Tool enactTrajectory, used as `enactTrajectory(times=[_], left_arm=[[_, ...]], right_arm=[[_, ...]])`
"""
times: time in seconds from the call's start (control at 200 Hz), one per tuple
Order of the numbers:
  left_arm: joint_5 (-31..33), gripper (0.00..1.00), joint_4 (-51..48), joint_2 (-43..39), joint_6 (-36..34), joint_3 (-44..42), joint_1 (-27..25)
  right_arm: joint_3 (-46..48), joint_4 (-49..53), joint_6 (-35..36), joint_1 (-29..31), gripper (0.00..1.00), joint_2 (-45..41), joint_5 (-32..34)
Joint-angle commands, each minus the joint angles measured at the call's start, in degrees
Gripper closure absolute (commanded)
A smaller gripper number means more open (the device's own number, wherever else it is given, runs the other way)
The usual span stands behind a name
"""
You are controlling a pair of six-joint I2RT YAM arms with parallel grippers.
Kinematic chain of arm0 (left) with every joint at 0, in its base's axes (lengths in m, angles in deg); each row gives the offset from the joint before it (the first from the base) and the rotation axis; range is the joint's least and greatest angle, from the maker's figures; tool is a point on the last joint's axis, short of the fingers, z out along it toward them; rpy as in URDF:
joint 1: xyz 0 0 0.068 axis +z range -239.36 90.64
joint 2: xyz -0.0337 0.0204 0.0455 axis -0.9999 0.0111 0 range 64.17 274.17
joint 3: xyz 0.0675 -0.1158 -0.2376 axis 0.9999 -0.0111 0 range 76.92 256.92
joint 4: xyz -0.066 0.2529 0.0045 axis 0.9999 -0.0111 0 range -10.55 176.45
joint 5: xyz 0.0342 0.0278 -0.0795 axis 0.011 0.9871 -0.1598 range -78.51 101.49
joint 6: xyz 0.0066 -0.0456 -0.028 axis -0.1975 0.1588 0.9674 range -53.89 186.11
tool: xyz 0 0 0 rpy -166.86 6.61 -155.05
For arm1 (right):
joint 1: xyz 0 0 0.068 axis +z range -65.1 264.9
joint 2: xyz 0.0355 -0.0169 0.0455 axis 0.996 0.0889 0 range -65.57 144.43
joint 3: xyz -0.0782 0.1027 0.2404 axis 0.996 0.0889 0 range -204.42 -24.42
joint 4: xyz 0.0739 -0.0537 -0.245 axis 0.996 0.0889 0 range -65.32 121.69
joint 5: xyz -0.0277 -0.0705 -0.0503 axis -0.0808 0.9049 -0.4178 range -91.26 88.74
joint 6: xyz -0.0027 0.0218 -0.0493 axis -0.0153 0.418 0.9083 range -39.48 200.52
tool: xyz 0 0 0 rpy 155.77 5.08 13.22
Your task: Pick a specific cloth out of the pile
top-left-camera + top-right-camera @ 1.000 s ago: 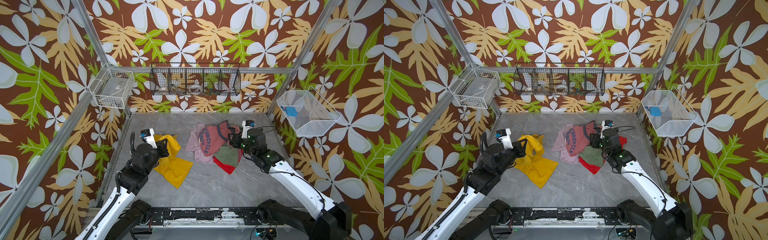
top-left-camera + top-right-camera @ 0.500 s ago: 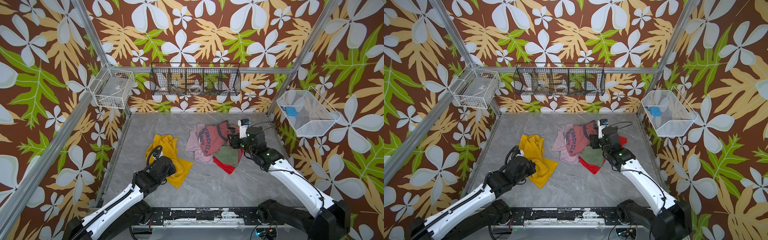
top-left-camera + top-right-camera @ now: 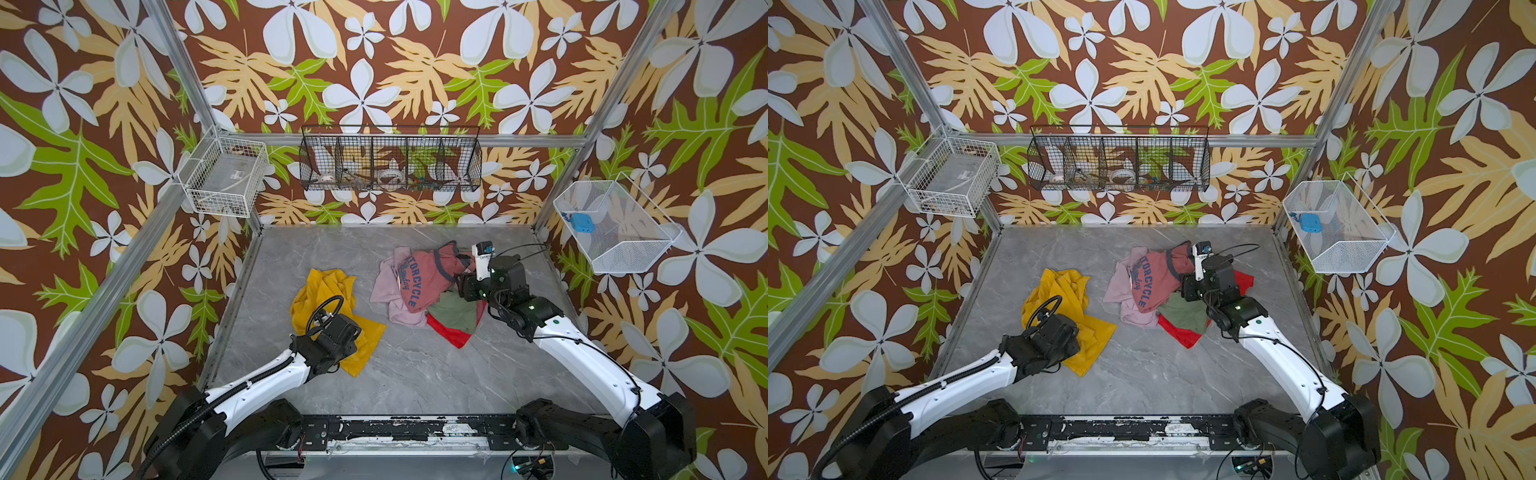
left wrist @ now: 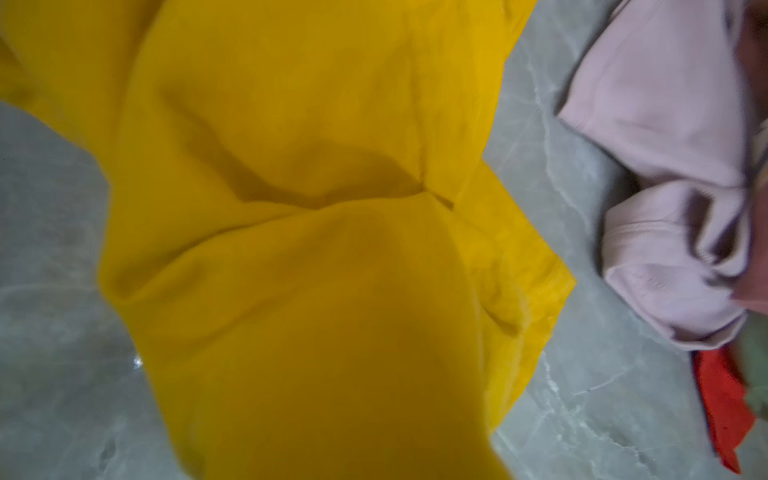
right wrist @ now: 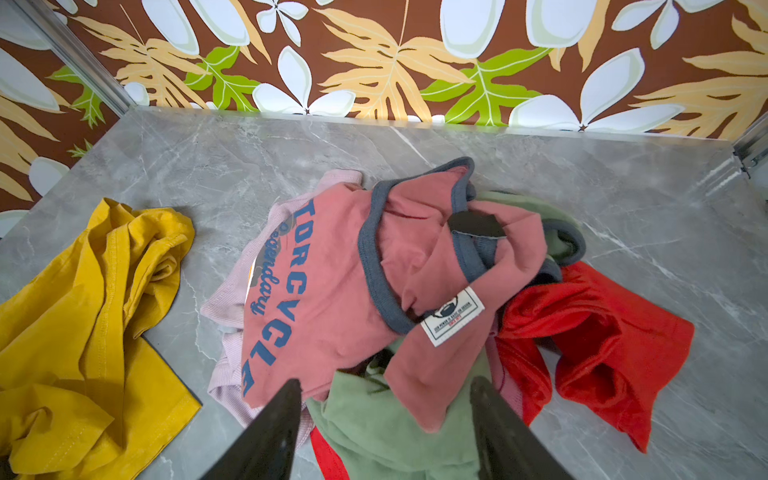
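We locate the cloth (image 3: 328, 291), plain mustard yellow, lying crumpled on the grey table (image 3: 415, 374). In both top views it sits to the left of the pile (image 3: 419, 286), apart from it, with bare tabletop between them.

The left gripper (image 3: 338, 332) sits low over the near part of the cloth, and its body covers the fabric. The left wrist view shows yellow folds (image 4: 291, 249), the table and the lilac cloth (image 4: 665, 124) at the pile's edge. The fingers are out of sight, so we cannot tell whether this gripper is parted or closed.

The right gripper (image 5: 383, 380) hangs over the right side of the pile. Its fingers (image 5: 274, 432) stand wide apart with nothing pinched. The olive green cloth (image 5: 374, 432) and a flap of the salmon shirt (image 5: 332, 299) lie below the gap. The red cloth (image 5: 602, 332) spreads out from the pile beside them.
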Motion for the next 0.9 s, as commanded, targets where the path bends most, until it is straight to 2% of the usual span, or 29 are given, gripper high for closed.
enactTrajectory(times=[0.0,0.17,0.215,0.27,0.385,0.526,0.716,0.896], left_arm=[[-0.2,0.53,-0.8,1.5,2.0,-1.6,-0.9],[1.8,0.37,-2.2,3.8,2.9,0.1,-3.7],[3.8,0.31,-4.2,5.0,2.4,2.3,-5.5],[6.1,0.17,-7.9,7.3,2.5,5.2,-7.3],[10.9,0.10,-15.1,12.1,3.8,11.1,-11.3],[14.0,0.09,-19.7,15.4,4.9,15.9,-14.7],[16.5,0.08,-24.9,16.7,4.7,19.7,-15.8],[19.5,0.07,-26.3,14.6,-2.9,23.6,-16.2]], right_arm=[[-0.2,0.2,0.9,-0.1,0.34,-0.3,1.7],[-0.5,0.0,1.3,-0.1,0.33,0.1,1.9],[-0.9,0.0,1.4,-0.2,0.32,0.3,1.9],[-1.1,0.0,1.6,-0.2,0.32,0.7,2.1],[-1.6,0.2,2.2,-0.1,0.31,1.0,2.3],[-1.6,0.6,2.9,-0.2,0.29,0.7,2.7],[-1.1,0.9,3.1,-0.2,0.28,0.1,2.9],[-0.7,0.8,3.3,-0.2,0.27,-0.4,3.1]])
